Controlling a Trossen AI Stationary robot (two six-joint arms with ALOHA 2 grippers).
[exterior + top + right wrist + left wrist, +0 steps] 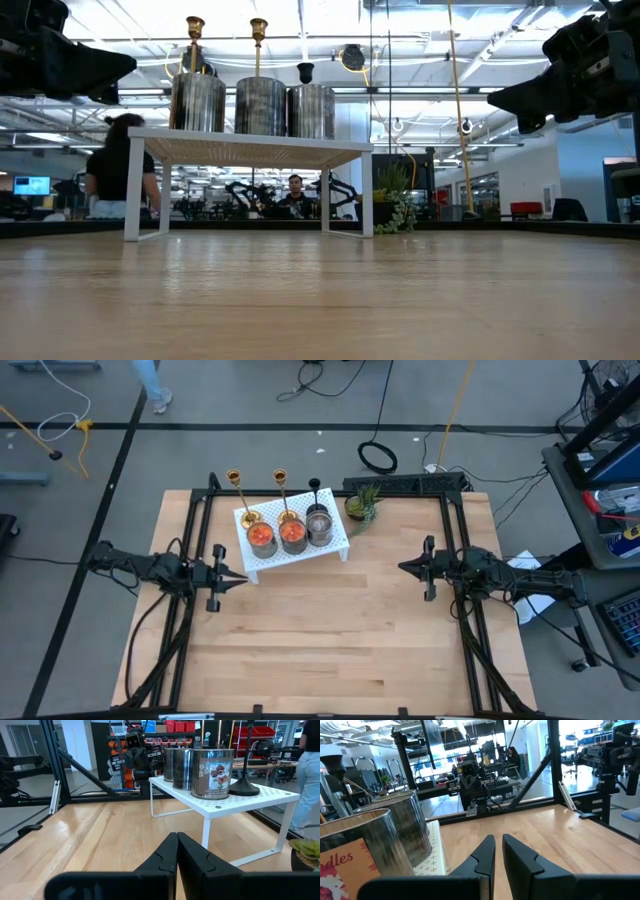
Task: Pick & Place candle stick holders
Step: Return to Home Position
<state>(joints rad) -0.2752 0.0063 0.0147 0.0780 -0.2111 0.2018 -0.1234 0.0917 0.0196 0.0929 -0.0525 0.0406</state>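
High view: both dark arms lie low and level over the light wooden table, stretched inward from opposite sides and facing each other. The left gripper points at the near end of the white perforated metal shelf. The right gripper hangs over bare wood, well apart from the shelf. Neither holds anything. The right wrist view shows its two fingers pressed together. The left wrist view shows its pair drawn close, with only a thin slit between.

On the shelf three round metal candle tins stand in a row. Behind them stand the two shiny gold candle stick holders and the shorter black candle stick holder, all upright.

In the left wrist view the nearest tin's orange-red label reads "ndles", its start cut off. The other tins' writing is too small to read.
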